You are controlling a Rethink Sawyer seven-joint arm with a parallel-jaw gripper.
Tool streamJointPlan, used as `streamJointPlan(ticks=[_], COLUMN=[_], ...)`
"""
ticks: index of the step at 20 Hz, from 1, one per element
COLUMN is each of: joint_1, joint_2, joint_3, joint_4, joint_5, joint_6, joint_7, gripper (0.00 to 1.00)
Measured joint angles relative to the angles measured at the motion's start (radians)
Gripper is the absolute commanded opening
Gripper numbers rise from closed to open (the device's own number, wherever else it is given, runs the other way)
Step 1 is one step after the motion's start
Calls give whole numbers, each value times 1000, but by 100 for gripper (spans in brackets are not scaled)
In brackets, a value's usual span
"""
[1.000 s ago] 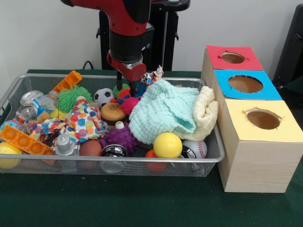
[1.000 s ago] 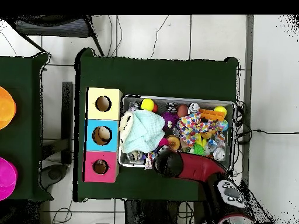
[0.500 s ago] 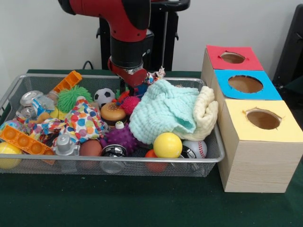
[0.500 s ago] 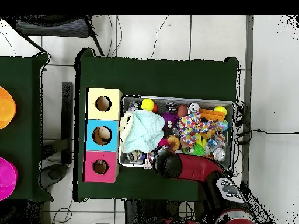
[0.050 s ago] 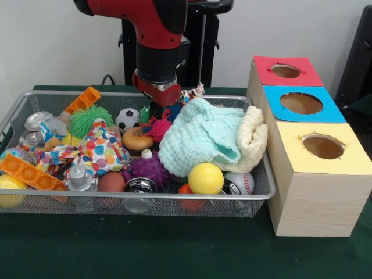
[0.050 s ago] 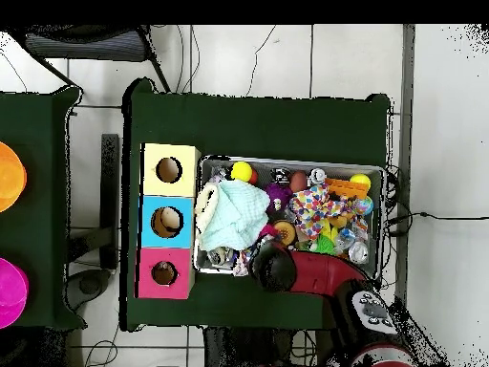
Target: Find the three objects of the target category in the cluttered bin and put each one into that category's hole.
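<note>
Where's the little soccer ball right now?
Front view: the black-and-white soccer ball sits toward the bin's back, between the green spiky ball and the red arm's wrist.

A dark green table stands on a pale floor with thin black cables across it. Behind is a plain white wall. Another green table is beside it.
</note>
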Motion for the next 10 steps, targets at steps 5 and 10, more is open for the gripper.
streamJointPlan(ticks=[5, 10], joint_1=[2, 1], joint_2=[-39, -67], joint_3=[0, 0], joint_4=[-1, -23], joint_5=[-1, -23], joint_6=[0, 0], joint_7=[0, 0], gripper=[0, 0])
